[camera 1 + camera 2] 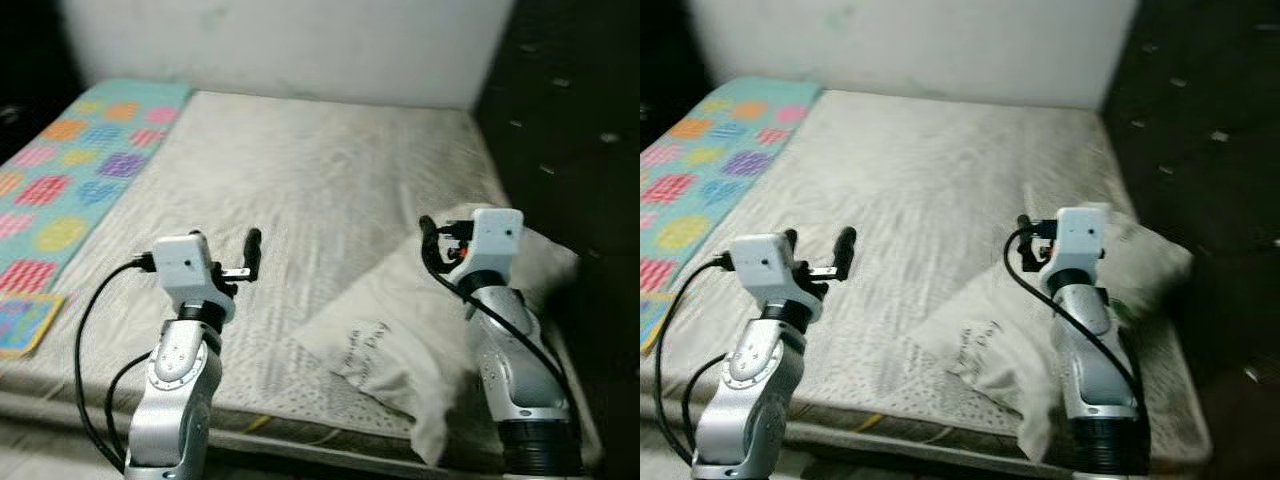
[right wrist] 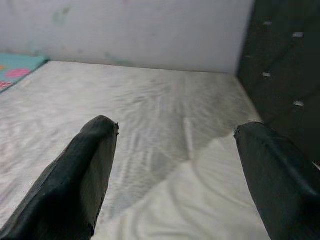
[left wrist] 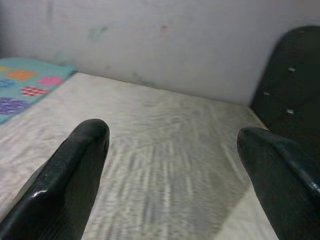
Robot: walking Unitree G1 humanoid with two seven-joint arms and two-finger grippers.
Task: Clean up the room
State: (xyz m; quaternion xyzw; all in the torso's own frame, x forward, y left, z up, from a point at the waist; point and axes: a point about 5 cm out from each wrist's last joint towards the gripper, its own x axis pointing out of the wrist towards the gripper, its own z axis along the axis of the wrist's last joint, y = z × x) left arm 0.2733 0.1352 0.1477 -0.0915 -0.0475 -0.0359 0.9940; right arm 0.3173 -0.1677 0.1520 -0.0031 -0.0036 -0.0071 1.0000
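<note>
Print on the pillow (image 1: 400, 345) (blurred) is unreadable.

A pale wall (image 1: 300, 45) and a dark tufted headboard (image 1: 570, 120) border the scene.

Both silver arms raised in front of the body, forearms roughly upright, wrists bent so the fingers point forward. Left gripper (image 1: 228, 252): two black fingers (image 3: 75, 175) spread wide apart, nothing between them. Right gripper (image 2: 175, 175): fingers (image 2: 82, 175) likewise set well apart, holding nothing. Black cables loop from each wrist down along the forearm.
</note>
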